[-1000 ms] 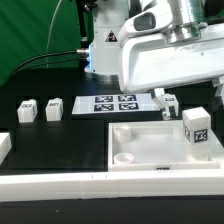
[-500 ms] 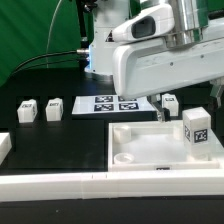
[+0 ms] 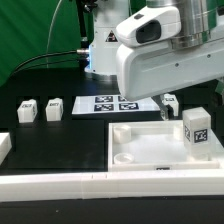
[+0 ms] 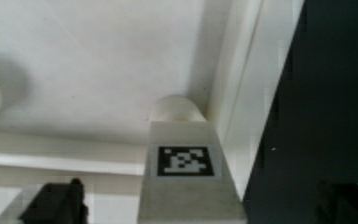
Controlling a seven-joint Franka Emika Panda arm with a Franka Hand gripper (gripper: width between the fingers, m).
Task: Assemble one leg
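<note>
1. Nearest the exterior camera, a long white bar (image 3: 90, 186) lies across the front of the black bench (image 3: 60, 140). A white block (image 3: 4, 145) is cut off at the exterior view's left edge.
2. Just behind the bar sits the white tray (image 3: 112, 145). The leg (image 3: 197, 131) stands upright inside it, toward the exterior view's right, with its tag facing the camera. It has not shifted over the last second.
3. The wrist view shows the same leg (image 4: 186, 150) close against the tray wall. The dark fingertips (image 4: 55, 200) sit wide apart at either side, and the leg shows in the gap between them, touching neither as far as the frame shows. The end effector (image 4: 202, 203) is released and holds nothing.
4. Farther back on the bench are a spare leg (image 3: 27, 110) and a second spare leg (image 3: 53, 107) at the exterior view's left. Beyond them come the marker board (image 3: 113, 103) and a fourth leg (image 3: 170, 102) just behind the tray.
5. Above these, the arm (image 3: 170, 60) has turned almost in place in the past second. The finger that showed beside the fourth leg is still visible below the wrist housing. The jaws have stayed spread throughout.
6. This looks like an approach that is still lining up on the leg in the tray, with the grasp not yet begun.
</note>
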